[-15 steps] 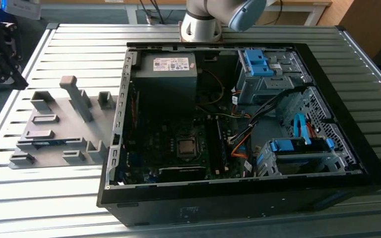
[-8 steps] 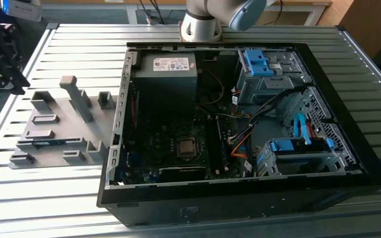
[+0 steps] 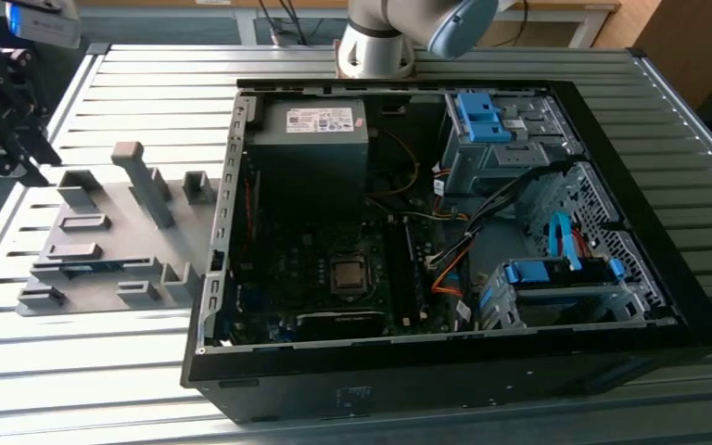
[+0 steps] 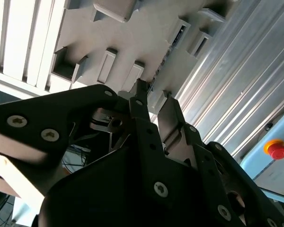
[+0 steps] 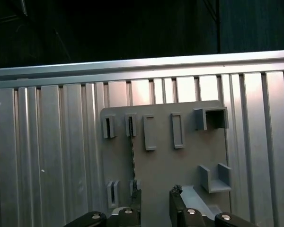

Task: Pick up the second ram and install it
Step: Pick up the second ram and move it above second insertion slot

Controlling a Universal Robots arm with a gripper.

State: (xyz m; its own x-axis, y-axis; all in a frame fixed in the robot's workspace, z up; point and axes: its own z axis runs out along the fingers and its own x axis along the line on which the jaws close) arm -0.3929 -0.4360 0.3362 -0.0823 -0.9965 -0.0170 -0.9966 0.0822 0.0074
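One arm [image 3: 375, 51], pale grey, rising at the far edge in the exterior view. Black two-fingered gripper [image 3: 7, 120] at that view's left, pointing down. In both wrist views, fingers [image 4: 144, 118] [image 5: 176, 203] parted, gap empty.

Glare on slatted table [image 3: 84, 371], dark interior of computer case [image 3: 455, 380], soft shadows

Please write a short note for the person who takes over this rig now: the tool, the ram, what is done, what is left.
Tool: open, holding nothing, hovering off the grey fixture.
Second ram: on edge in the fixture's slots, not grasped.
Computer case: open, at the exterior view's right of the fixture.
Done: no grasp yet.
Left: the pick and the install.
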